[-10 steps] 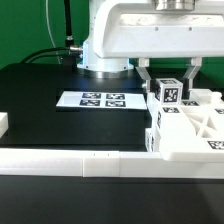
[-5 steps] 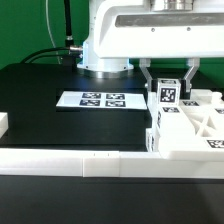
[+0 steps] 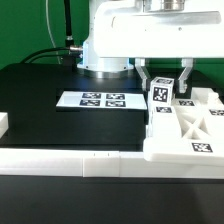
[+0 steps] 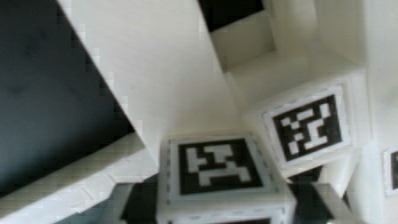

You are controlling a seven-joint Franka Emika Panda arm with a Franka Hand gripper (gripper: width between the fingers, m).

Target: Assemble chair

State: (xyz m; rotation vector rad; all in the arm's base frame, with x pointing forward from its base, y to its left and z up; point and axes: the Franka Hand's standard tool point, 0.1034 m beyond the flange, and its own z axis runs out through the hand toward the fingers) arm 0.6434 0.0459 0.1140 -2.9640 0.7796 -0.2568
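Note:
The chair is a white blocky body with an X-braced panel and small tags, at the exterior view's right, against the border rail. A square tagged post stands up from its far left corner. My gripper hangs straight above and is shut on this post, one finger on each side. In the wrist view the post's tagged end fills the space between the dark fingers, and a second tag shows on a chair panel beside it.
The marker board lies on the black table at the exterior view's middle. A long low white border rail runs along the front. A small white block sits at the left edge. The arm's base and cables stand behind.
The chair body has turned: its X-braced panel now sits further left, and its front edge reaches further left. The gripper stays closed on the post.

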